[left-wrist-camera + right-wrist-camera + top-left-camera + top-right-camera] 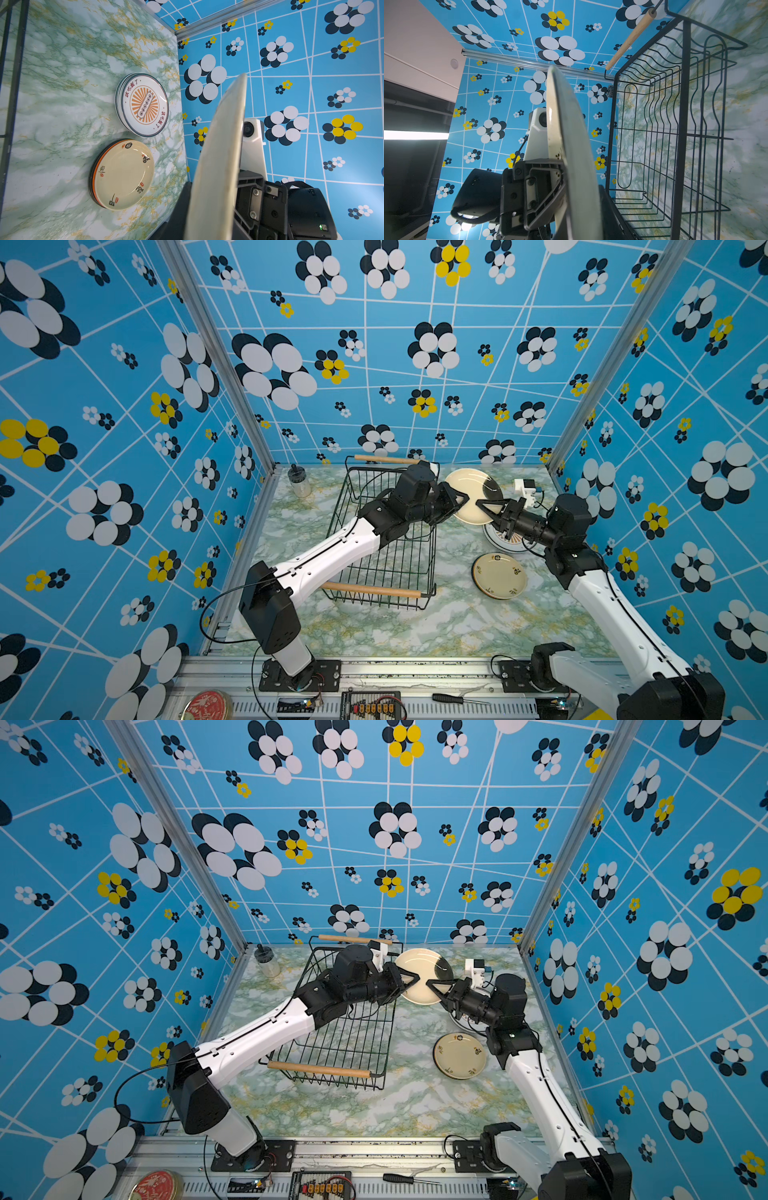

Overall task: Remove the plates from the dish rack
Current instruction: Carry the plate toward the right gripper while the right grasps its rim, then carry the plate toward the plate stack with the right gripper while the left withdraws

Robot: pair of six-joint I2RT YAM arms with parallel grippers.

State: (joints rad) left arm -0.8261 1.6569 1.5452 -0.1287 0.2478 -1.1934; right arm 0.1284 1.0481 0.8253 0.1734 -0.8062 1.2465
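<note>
Cream plate (465, 485) hangs tilted in the air just right of the empty dish rack (386, 564); left gripper (464, 500) and right gripper (480, 504) both have their fingers closed on it from either side; a handover, I judge; the left should release only once the right grip is firm; the cream stack (498, 576) on the surface (374, 630) looks the likely landing; both forearms reach inward, tips nearly meeting.
</note>
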